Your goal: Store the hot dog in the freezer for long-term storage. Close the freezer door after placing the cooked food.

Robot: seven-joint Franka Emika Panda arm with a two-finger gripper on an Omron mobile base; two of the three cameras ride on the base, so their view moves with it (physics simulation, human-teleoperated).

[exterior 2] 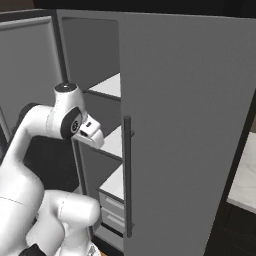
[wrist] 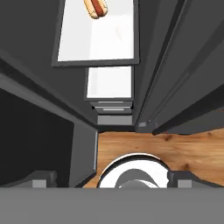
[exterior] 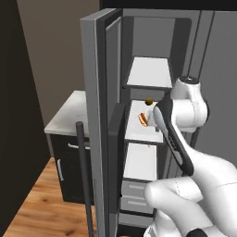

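Tool apart from shelved hot dog

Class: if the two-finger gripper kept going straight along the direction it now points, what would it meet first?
Probably the white lower shelf of the freezer, just below the shelf holding the tan-bun hot dog; depth is unclear, so the pale grey drawers are possible instead.

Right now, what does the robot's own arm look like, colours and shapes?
The arm is made of glossy white, rounded segments, thick like bent tubes. Its joints are dark: a black band runs along the forearm, and a dark ring with a grey round cap sits on the wrist joint. A small white block with black slots sticks out from it. No cables or markings show.
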